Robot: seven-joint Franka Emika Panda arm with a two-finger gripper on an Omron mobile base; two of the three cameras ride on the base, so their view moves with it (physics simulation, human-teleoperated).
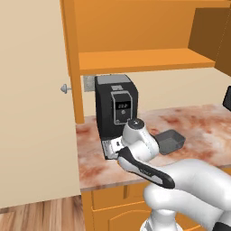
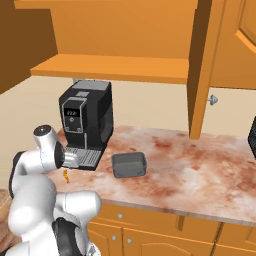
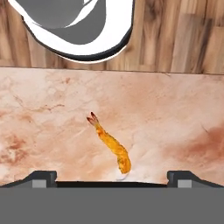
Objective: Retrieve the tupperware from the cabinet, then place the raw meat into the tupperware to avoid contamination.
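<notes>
Raw meat (image 3: 111, 146), a thin orange sliver, lies on the marbled counter (image 3: 175, 113) in the lower middle of the hand view, between the two dark fingertips (image 3: 41, 178) and slightly above them. Jaws stand wide apart and hold nothing. In the right base view the sliver sits at left beside the coffee machine (image 2: 87, 122), with the grey tupperware (image 2: 129, 165) on the counter at centre, below the open cabinet (image 2: 115, 67).

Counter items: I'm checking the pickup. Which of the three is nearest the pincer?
The raw meat, an orange sliver right before the open pincer; the coffee machine and grey tupperware sit farther.
</notes>
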